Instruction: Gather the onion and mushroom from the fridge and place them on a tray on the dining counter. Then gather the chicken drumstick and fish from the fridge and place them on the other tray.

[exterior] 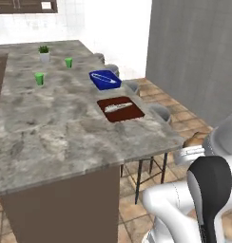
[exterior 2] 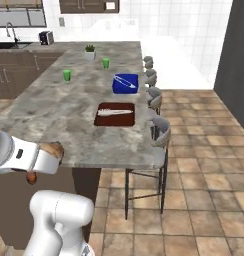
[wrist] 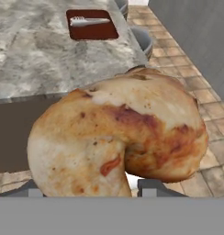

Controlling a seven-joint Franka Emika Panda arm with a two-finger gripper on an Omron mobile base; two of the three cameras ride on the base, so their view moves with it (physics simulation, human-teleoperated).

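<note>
Claw: closed on the drumstick, dark tips just showing under it in the hand view; in the right base view it sits low at 8 o'clock, off the near edge of the desk.
Drumstick: golden-tan, browned in patches, held in front of the hand camera; a tan bit shows past the wrist in the left base view and right base view.
Desk: long grey stone top on a dark brown base, stools along its 3 o'clock side.
Red tray: flat on the desk near the stool-side edge, at 12 o'clock in the hand view.
Tongs: silvery-white, lying inside the red tray.
Blue tray: farther along the same edge, just beyond the red tray; a pale slim shape lies in it, too small to tell.
Green cups: two, at the desk's far end, near a small potted plant.
</note>
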